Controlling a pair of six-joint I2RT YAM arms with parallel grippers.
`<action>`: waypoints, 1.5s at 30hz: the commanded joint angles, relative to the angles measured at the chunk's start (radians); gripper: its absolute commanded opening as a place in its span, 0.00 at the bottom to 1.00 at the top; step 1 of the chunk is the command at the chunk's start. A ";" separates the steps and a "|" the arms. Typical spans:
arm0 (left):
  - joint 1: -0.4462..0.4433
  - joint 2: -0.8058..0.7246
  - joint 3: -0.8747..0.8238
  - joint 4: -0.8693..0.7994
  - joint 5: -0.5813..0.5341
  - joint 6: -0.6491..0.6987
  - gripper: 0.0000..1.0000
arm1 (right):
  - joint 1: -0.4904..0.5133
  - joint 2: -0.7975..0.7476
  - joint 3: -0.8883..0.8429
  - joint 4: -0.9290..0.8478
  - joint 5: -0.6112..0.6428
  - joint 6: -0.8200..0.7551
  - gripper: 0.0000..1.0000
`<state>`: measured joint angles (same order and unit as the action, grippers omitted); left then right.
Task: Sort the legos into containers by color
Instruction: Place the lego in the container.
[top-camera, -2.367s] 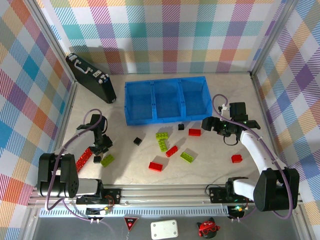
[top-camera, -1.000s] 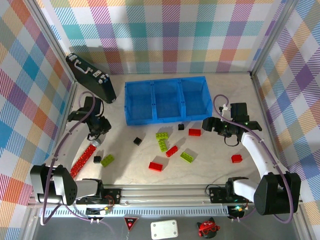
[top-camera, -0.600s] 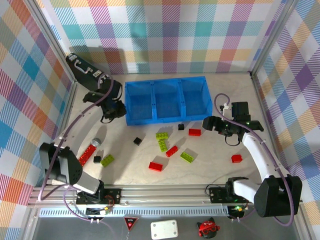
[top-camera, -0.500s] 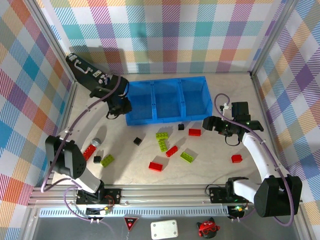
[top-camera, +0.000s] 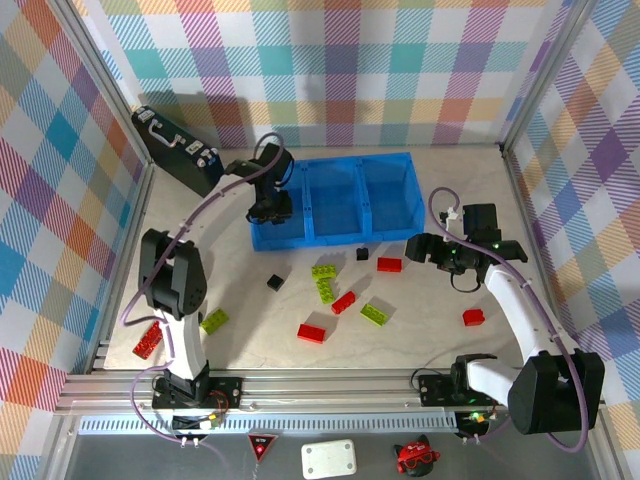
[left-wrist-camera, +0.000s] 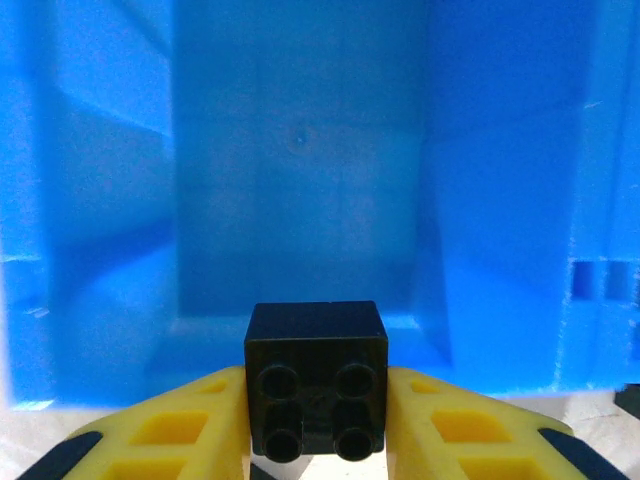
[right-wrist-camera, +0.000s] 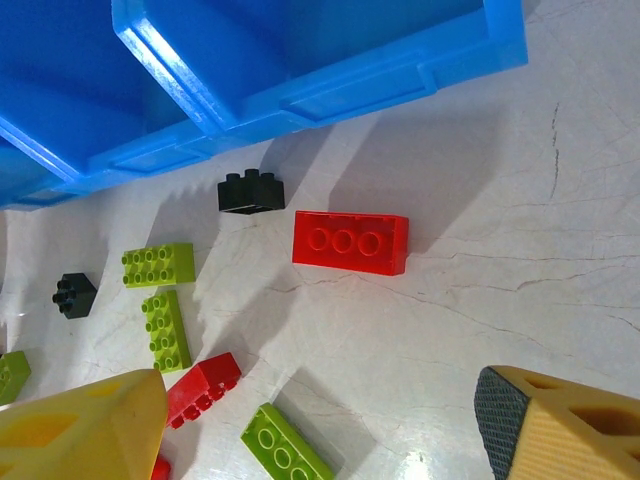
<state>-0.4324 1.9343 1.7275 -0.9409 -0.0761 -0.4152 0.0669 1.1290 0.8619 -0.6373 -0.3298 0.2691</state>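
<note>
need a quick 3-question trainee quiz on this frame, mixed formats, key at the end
1. True or false: the left gripper is clamped on a black brick.
2. In the top view, at which compartment of the blue bin is the left gripper? A) left B) middle C) right
3. Fill in: the right gripper hangs over the table with its jaws ____ and nothing between them.

Key: 1 true; 2 A; 3 open.
</note>
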 joint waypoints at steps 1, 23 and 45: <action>-0.008 0.061 0.030 -0.020 0.047 0.050 0.35 | 0.006 0.003 0.034 -0.025 0.000 -0.024 0.81; 0.002 0.306 0.131 0.007 -0.027 0.111 0.40 | 0.006 -0.005 0.027 -0.030 0.020 -0.027 0.82; 0.003 0.009 0.018 -0.051 -0.009 0.062 0.47 | 0.006 -0.052 0.009 -0.030 -0.001 -0.012 0.82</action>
<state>-0.4351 2.0415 1.7870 -0.9340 -0.0887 -0.3290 0.0669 1.1023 0.8661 -0.6533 -0.3119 0.2543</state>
